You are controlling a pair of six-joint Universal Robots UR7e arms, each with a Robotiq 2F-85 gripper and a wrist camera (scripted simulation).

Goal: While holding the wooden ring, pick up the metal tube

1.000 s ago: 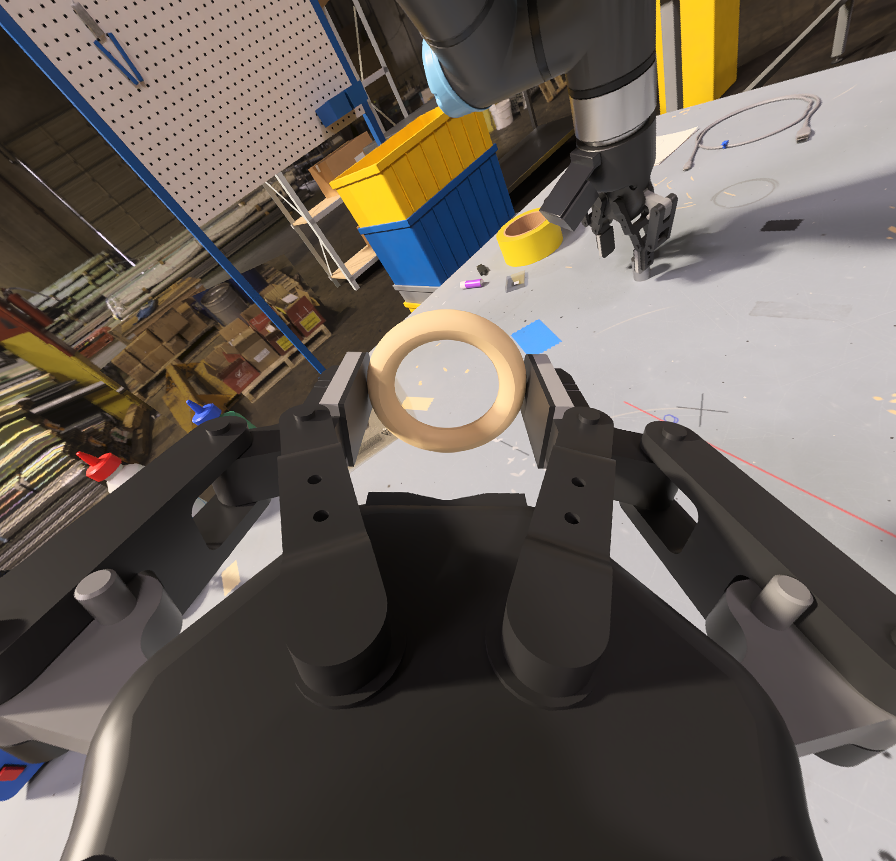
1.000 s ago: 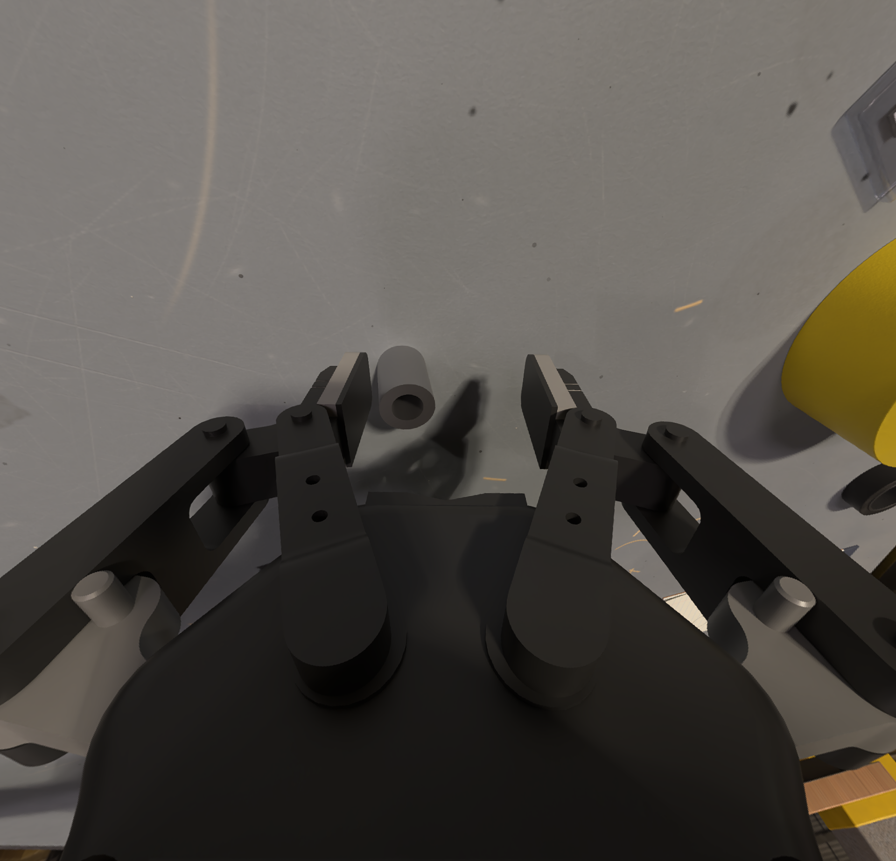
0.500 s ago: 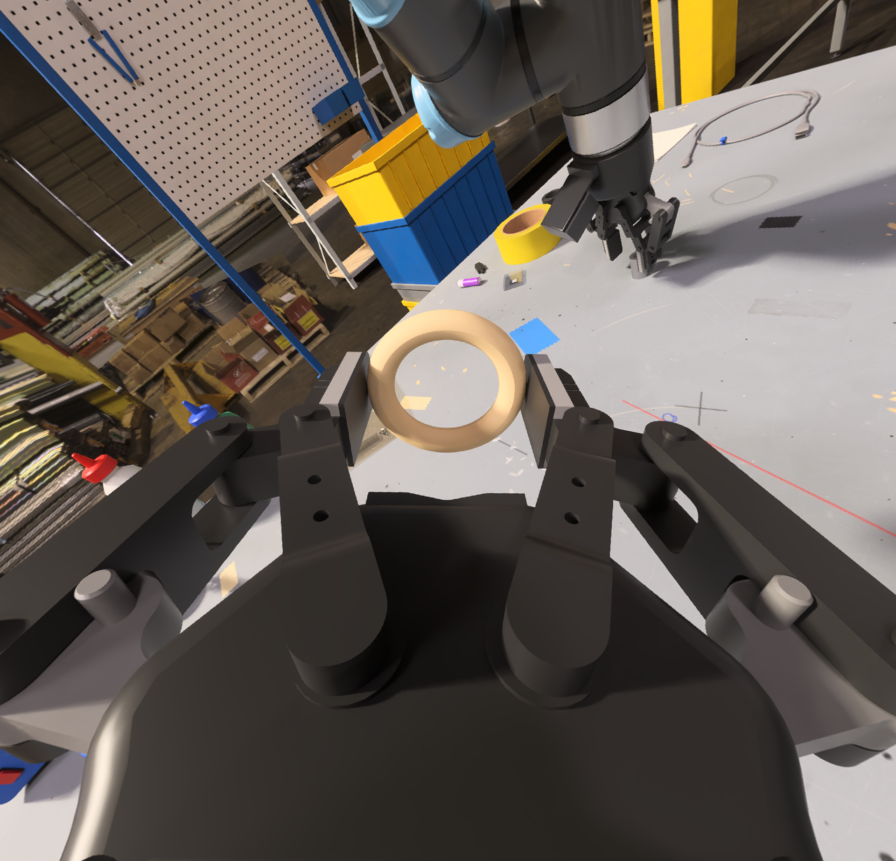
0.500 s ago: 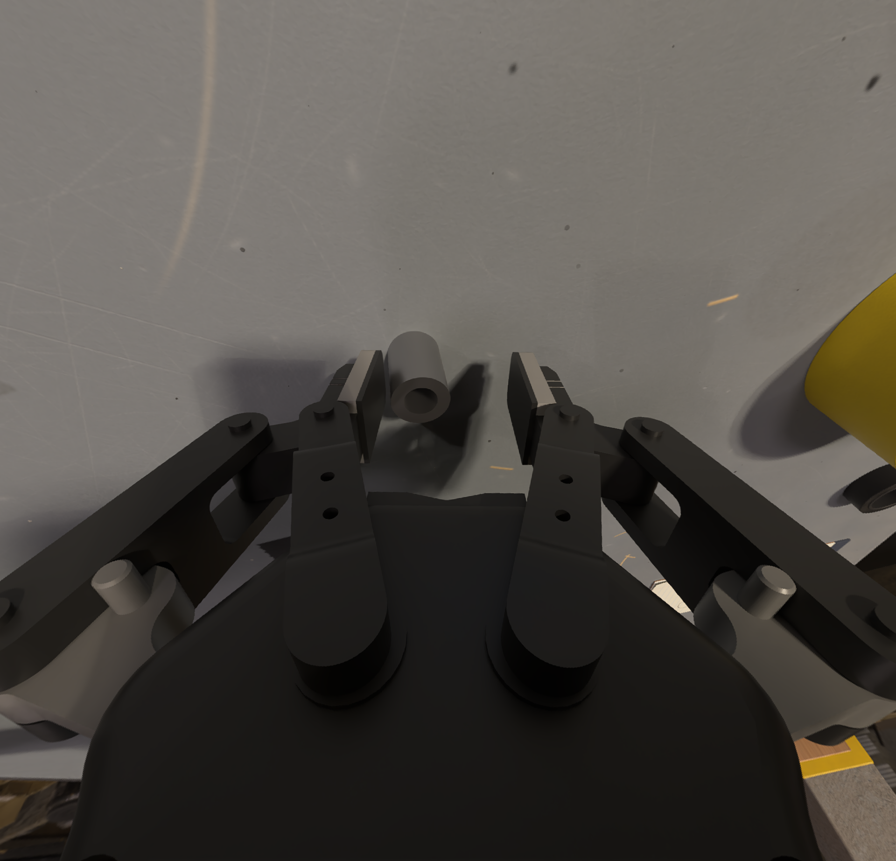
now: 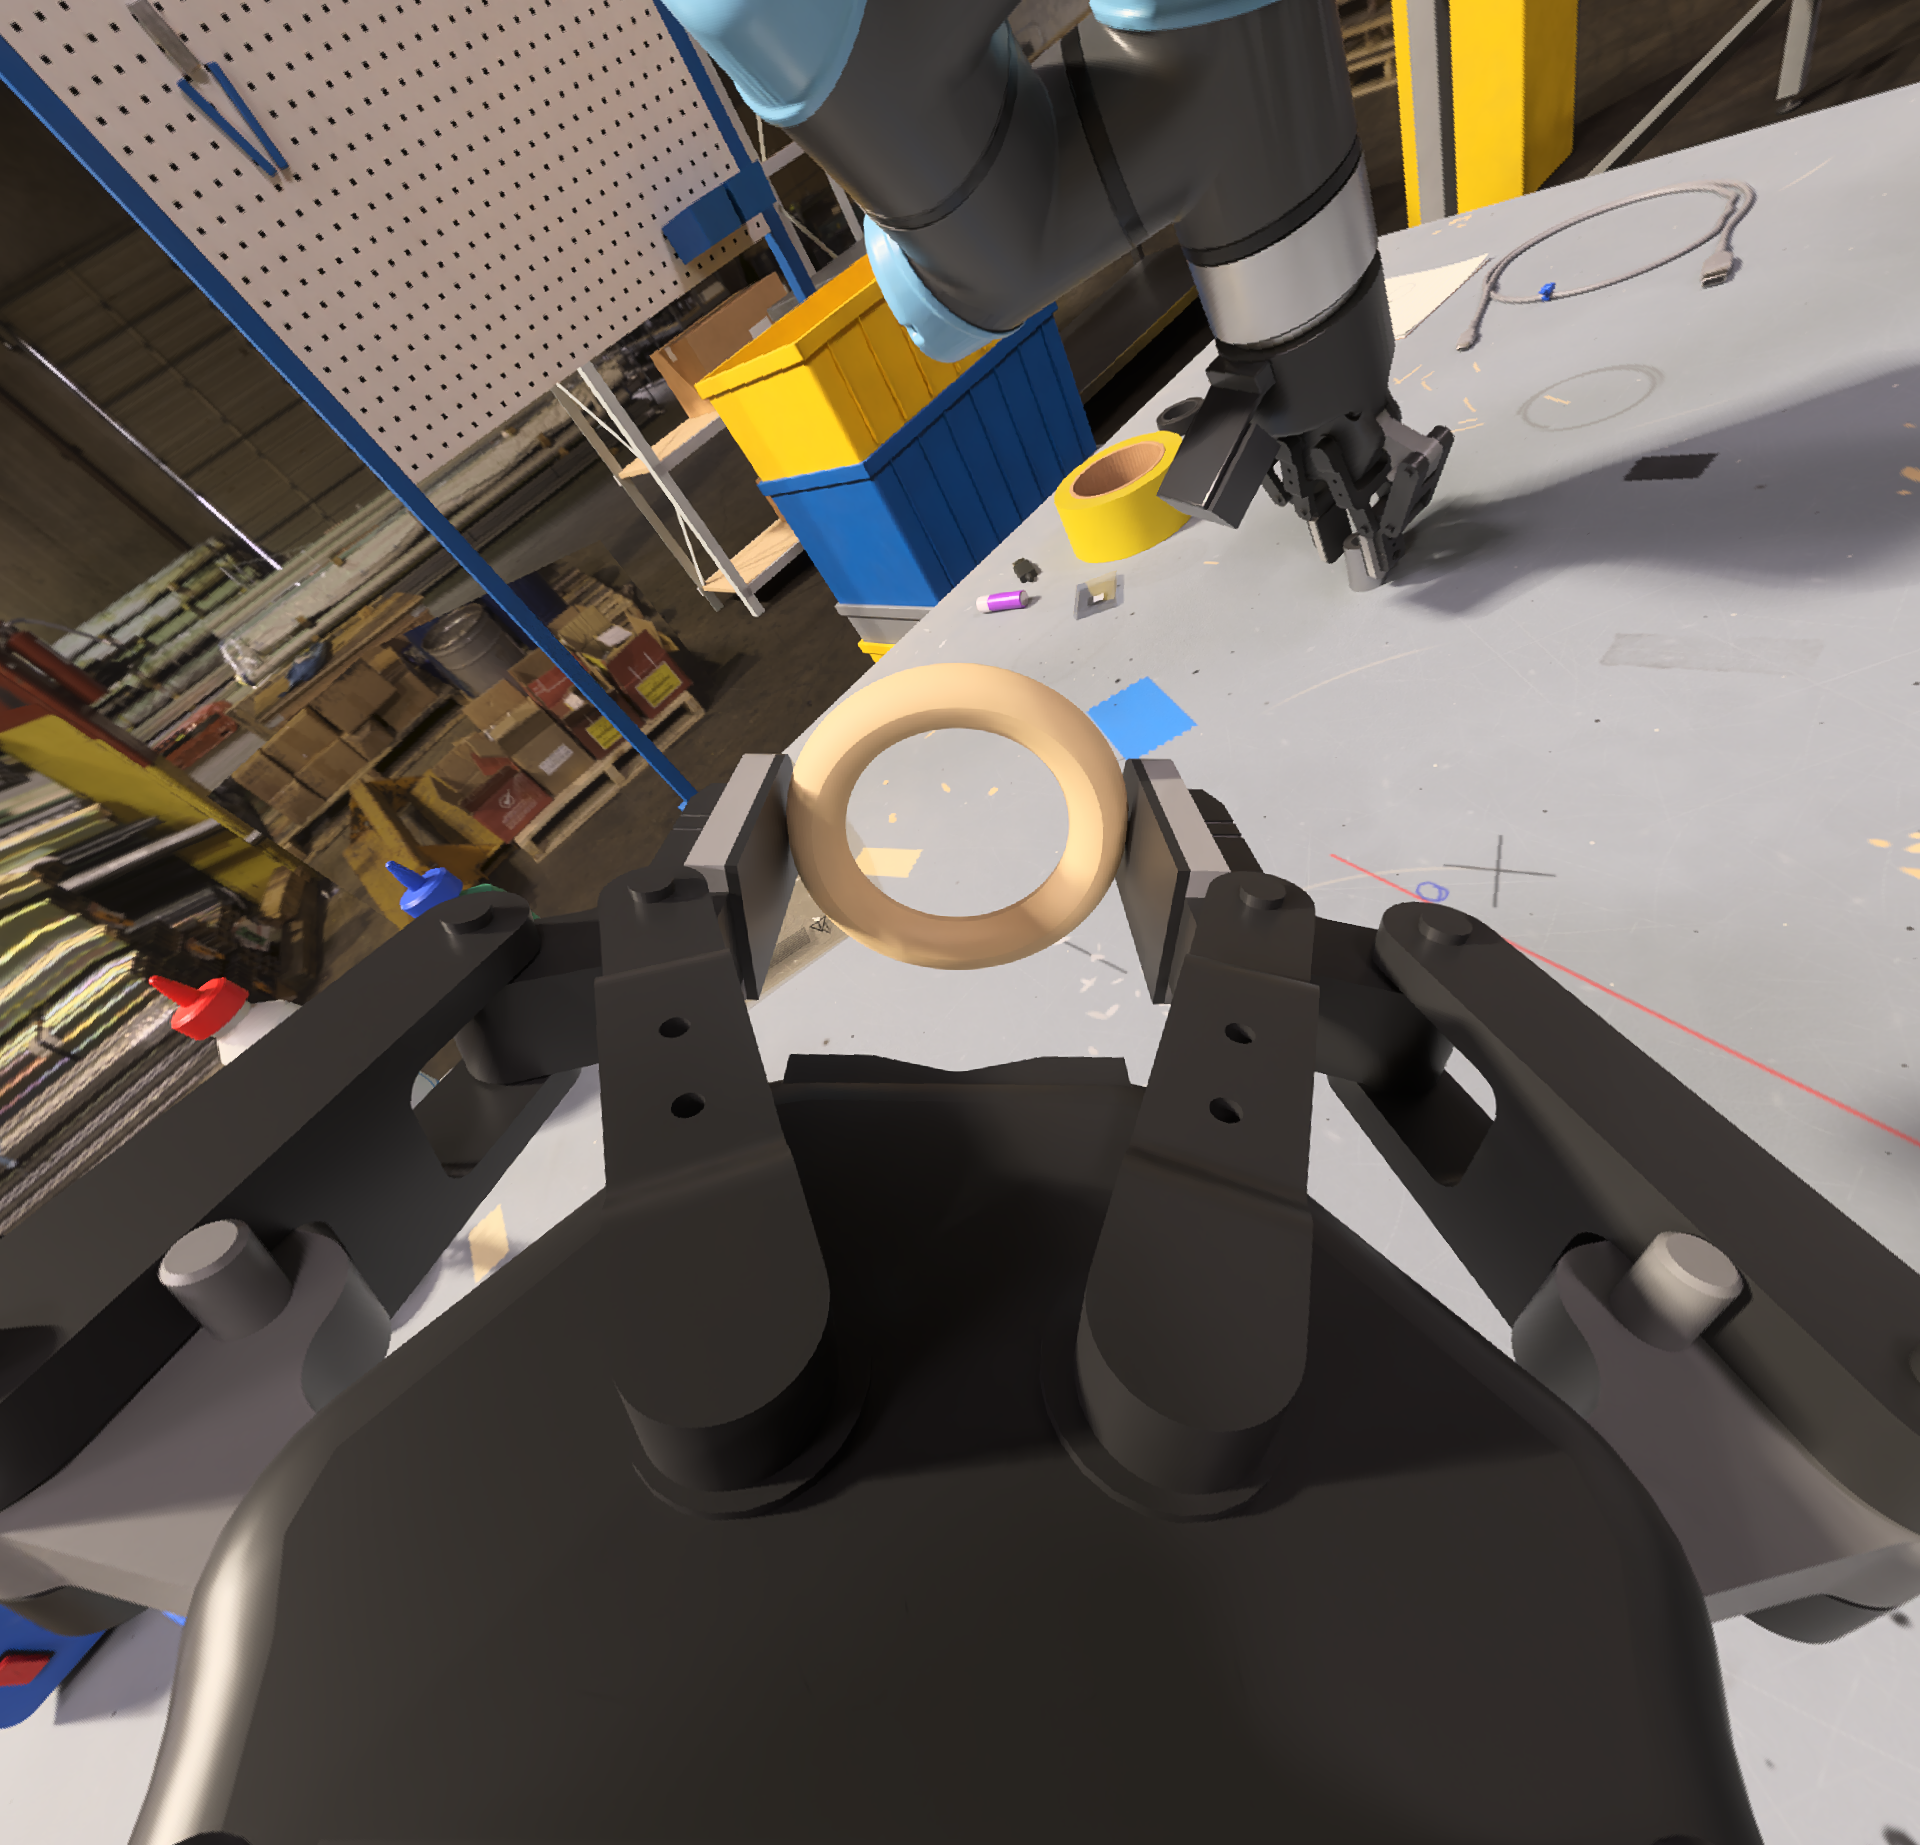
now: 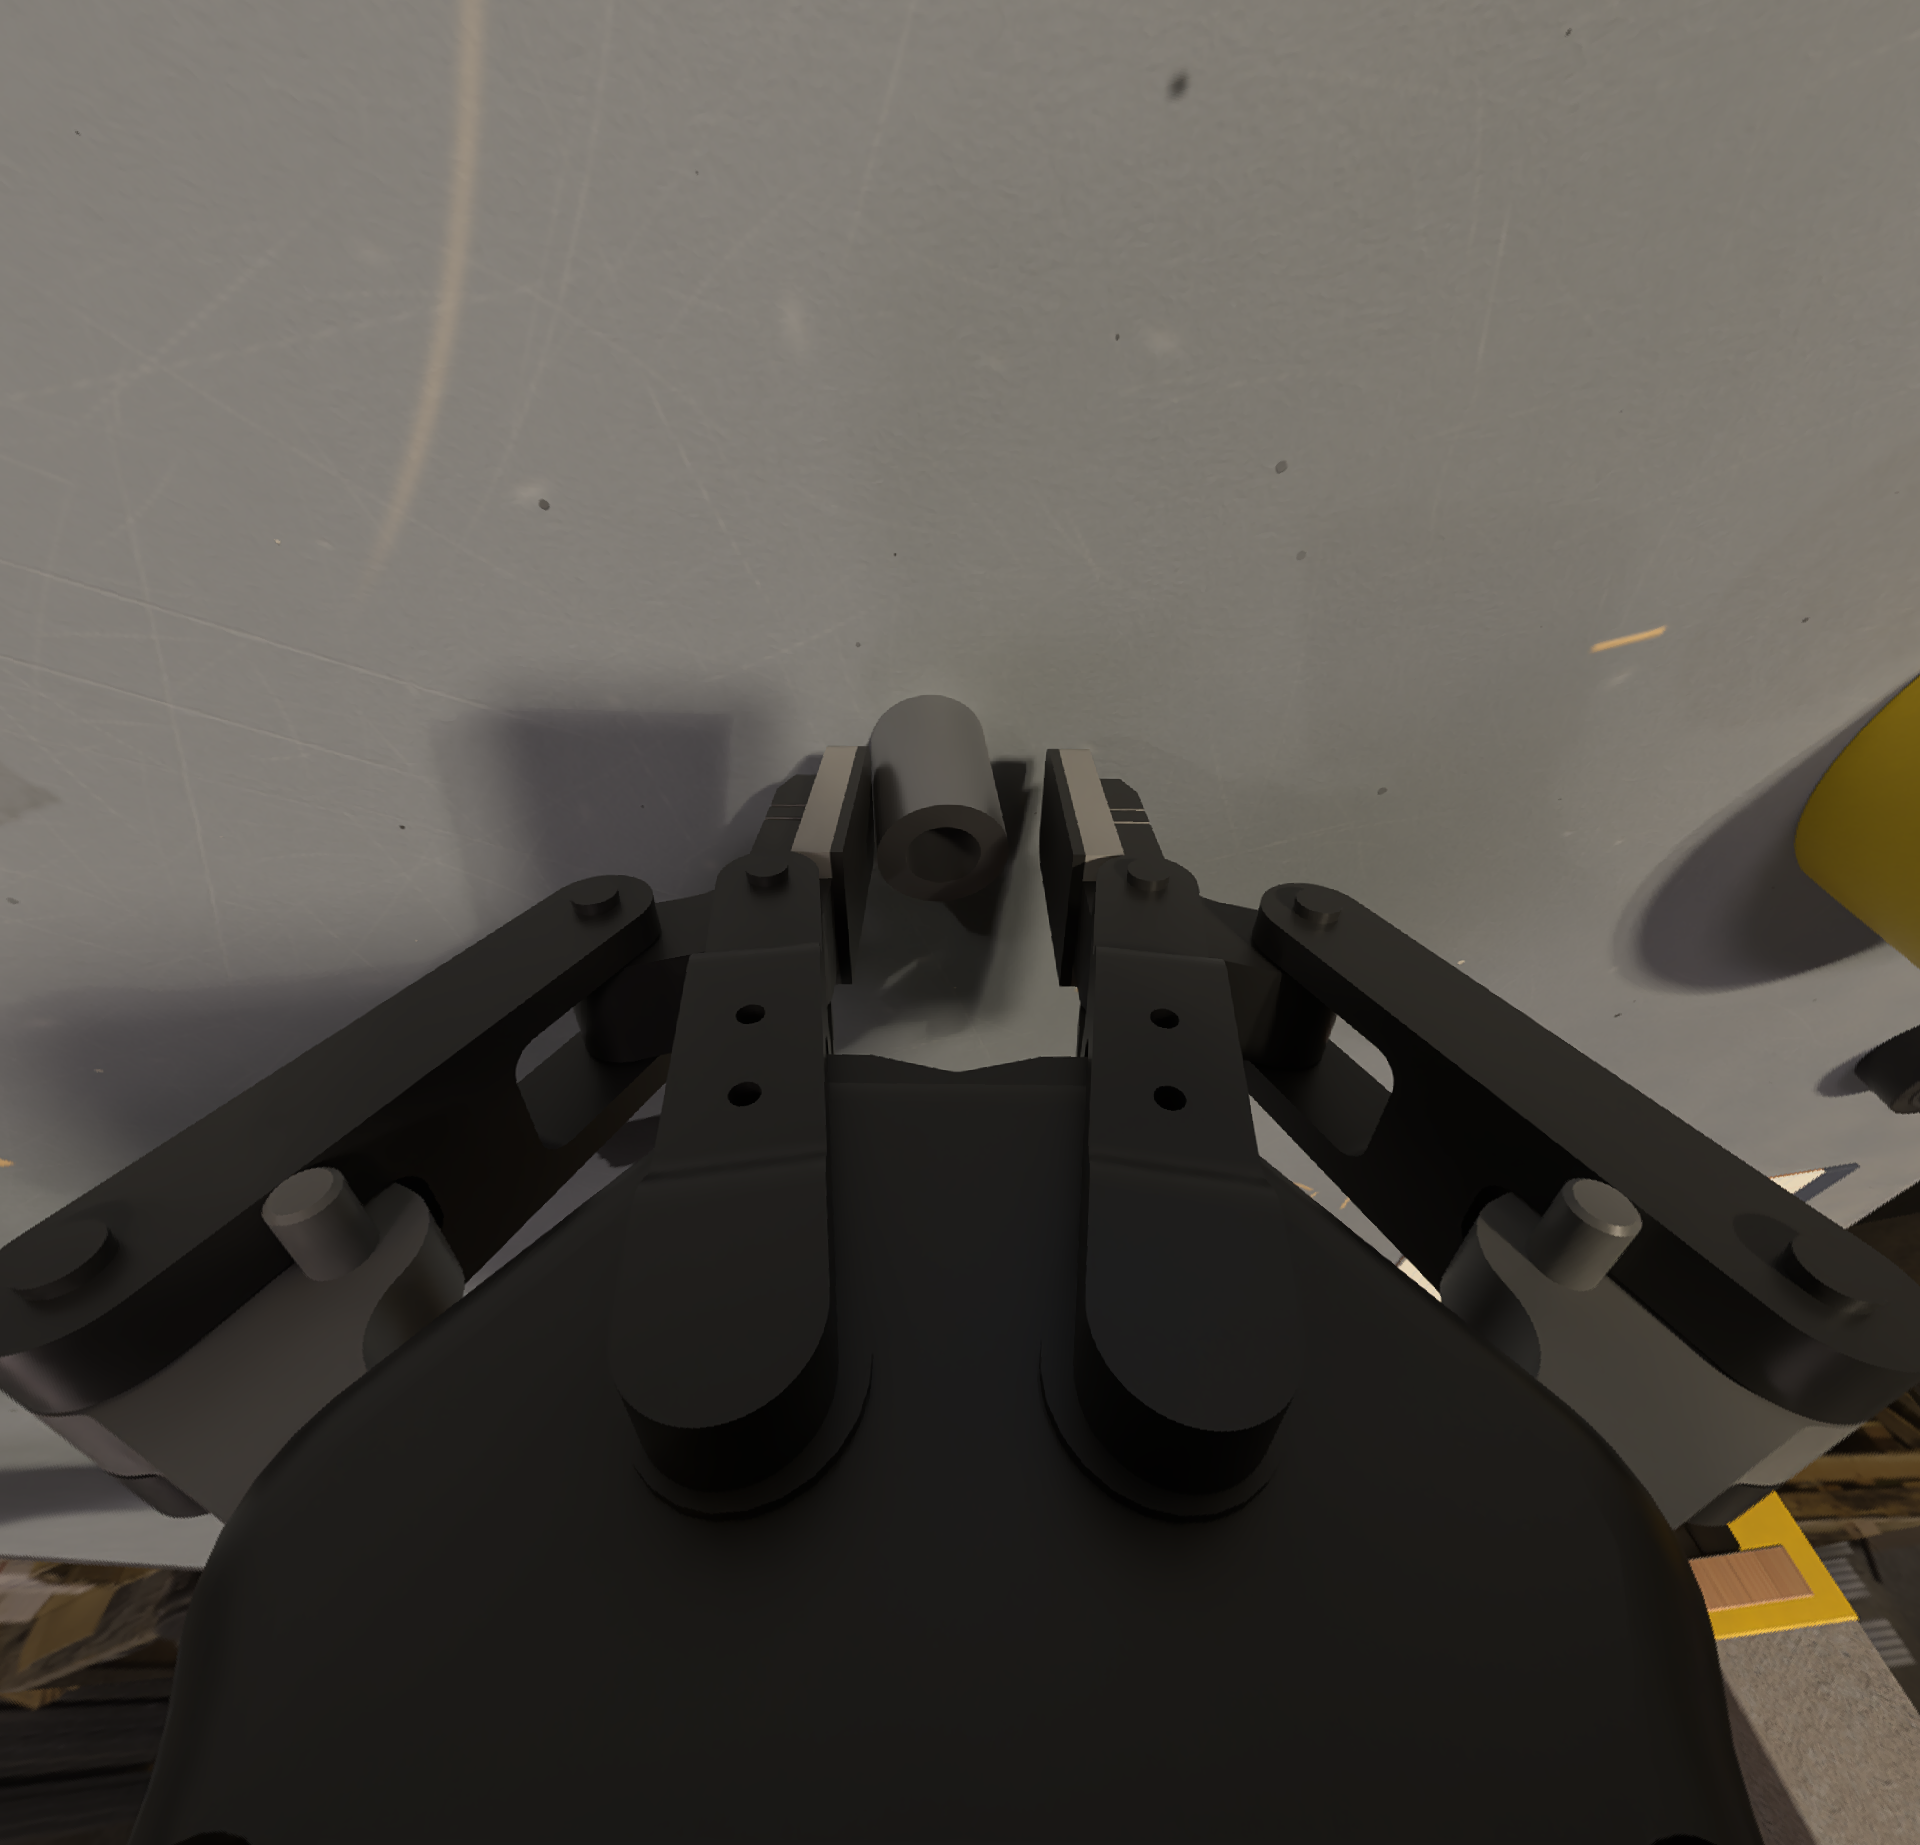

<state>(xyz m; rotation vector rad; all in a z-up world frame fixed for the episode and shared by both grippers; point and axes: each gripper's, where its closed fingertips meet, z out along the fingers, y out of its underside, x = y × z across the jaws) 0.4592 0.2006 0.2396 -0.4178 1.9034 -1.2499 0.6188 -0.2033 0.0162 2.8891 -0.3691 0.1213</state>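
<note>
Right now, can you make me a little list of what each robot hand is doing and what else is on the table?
left gripper: shut on the wooden ring, held above the table
right gripper: fingers either side of the metal tube, gap on one side, not yet clamped
metal tube: standing on the table
nearby: yellow tape roll, grey cable

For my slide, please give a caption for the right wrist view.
Right gripper straddling the metal tube standing on the grey table, jaws not fully closed on it.
</note>
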